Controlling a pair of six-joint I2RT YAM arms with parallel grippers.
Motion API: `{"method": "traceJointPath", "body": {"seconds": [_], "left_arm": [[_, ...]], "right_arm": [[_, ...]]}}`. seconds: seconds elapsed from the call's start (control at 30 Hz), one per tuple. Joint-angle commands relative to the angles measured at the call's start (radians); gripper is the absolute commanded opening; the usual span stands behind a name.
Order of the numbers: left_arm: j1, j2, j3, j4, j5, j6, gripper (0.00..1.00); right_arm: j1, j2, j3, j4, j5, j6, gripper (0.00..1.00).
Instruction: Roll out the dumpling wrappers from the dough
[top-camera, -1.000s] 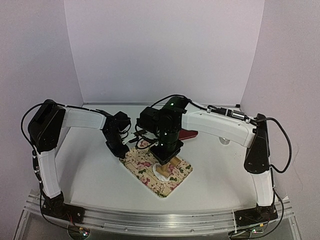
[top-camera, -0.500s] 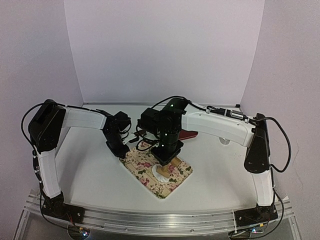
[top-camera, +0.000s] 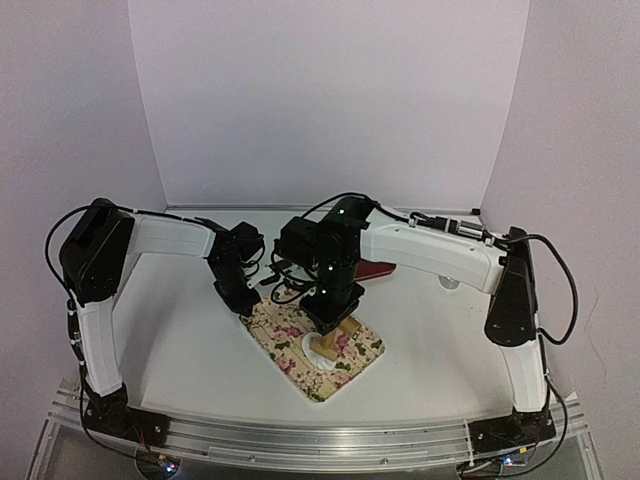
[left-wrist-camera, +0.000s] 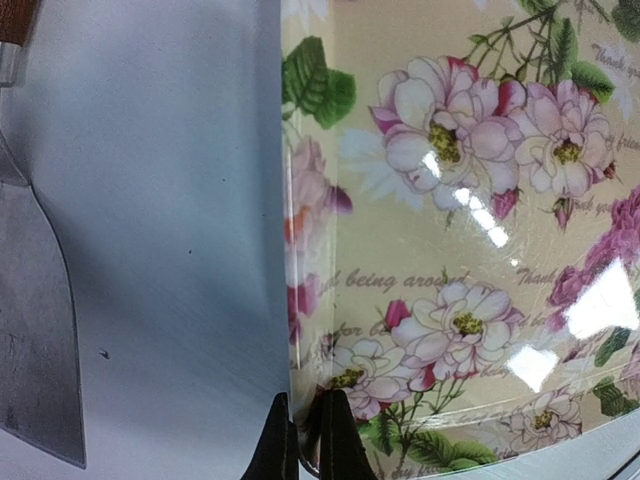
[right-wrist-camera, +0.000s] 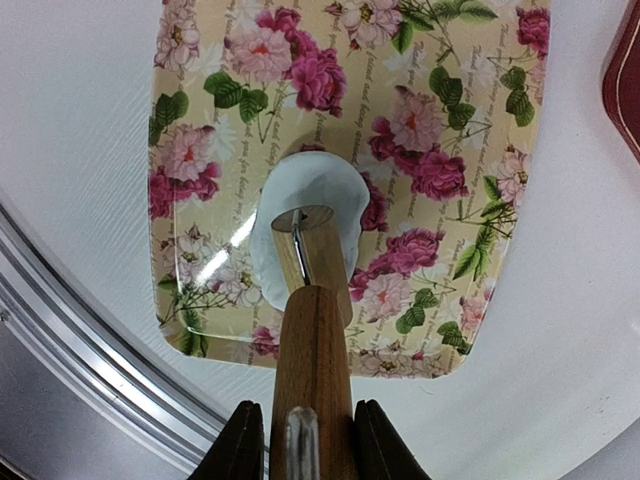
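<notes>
A flat white dumpling wrapper (right-wrist-camera: 335, 185) lies on the floral tray (right-wrist-camera: 470, 130). My right gripper (right-wrist-camera: 305, 440) is shut on the brown handle of a wooden roller (right-wrist-camera: 315, 370). The roller's pale head (right-wrist-camera: 310, 255) rests on the wrapper and hides its near part. From the top view the wrapper (top-camera: 312, 350) shows beside the right gripper (top-camera: 333, 325) on the tray (top-camera: 355, 355). My left gripper (left-wrist-camera: 305, 440) is shut on the tray's rim (left-wrist-camera: 300, 300) at the tray's far left corner, as the top view (top-camera: 243, 303) also shows.
A dark red tray (top-camera: 378, 268) lies behind the right arm; its edge shows in the right wrist view (right-wrist-camera: 625, 80). A metal scraper blade (left-wrist-camera: 30, 330) lies on the table left of the floral tray. A small round object (top-camera: 450, 283) sits at right. The aluminium rail (right-wrist-camera: 60, 330) runs along the near edge.
The right gripper and roller have moved slightly nearer and to the left over the dough. The floral tray has shifted a little toward the near edge. The left gripper still holds the rim.
</notes>
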Motion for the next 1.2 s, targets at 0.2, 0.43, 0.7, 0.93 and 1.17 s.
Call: {"method": "traceJointPath", "body": {"seconds": [0.2, 0.43, 0.7, 0.93, 1.17], "left_arm": [[0.004, 0.04, -0.038, 0.108, -0.14, 0.049, 0.0], [0.004, 0.025, -0.079, 0.167, -0.162, 0.076, 0.0], [0.011, 0.044, -0.086, 0.211, -0.186, 0.104, 0.0], [0.025, 0.07, -0.064, 0.245, -0.198, 0.136, 0.0], [0.035, 0.099, -0.042, 0.266, -0.209, 0.159, 0.0]], "right_arm": [[-0.089, 0.042, -0.189, -0.193, -0.031, 0.112, 0.0], [-0.156, 0.037, -0.231, -0.19, -0.003, 0.059, 0.0], [-0.209, 0.045, -0.278, -0.186, 0.014, 0.062, 0.0], [-0.261, 0.045, -0.292, -0.182, -0.005, 0.047, 0.0], [-0.307, 0.038, -0.301, -0.183, -0.017, 0.035, 0.0]]}}
